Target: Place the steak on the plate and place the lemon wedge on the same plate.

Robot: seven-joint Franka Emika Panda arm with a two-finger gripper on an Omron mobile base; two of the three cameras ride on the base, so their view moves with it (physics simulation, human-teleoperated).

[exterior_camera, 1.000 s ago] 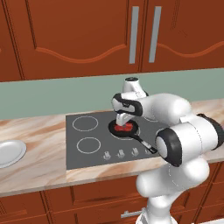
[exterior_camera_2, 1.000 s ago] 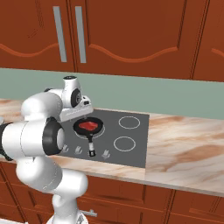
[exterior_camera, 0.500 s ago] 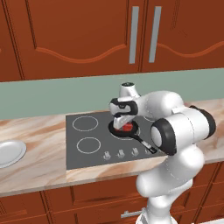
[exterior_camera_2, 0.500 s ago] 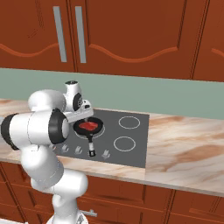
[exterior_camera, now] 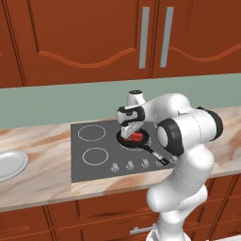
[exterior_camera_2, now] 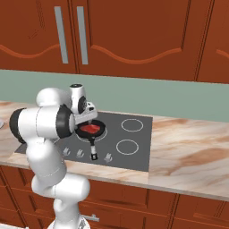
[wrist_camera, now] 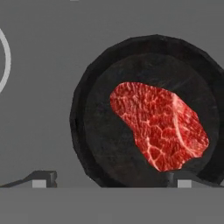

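Directly above the steak (wrist_camera: pixel 159 127), the hand (wrist_camera: pixel 113 177) hangs open.

steak (wrist_camera: pixel 159 125) in pan (wrist_camera: pixel 96 131); plate (exterior_camera: pixel 10 164) far left.

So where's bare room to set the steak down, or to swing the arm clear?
The plate at the counter's far left lies bare. Free marble runs between it and the cooktop, and a wider stretch lies past the cooktop's other side. Four burner rings sit uncovered. It is crowded at the pan, where the open claw hangs over the steak.
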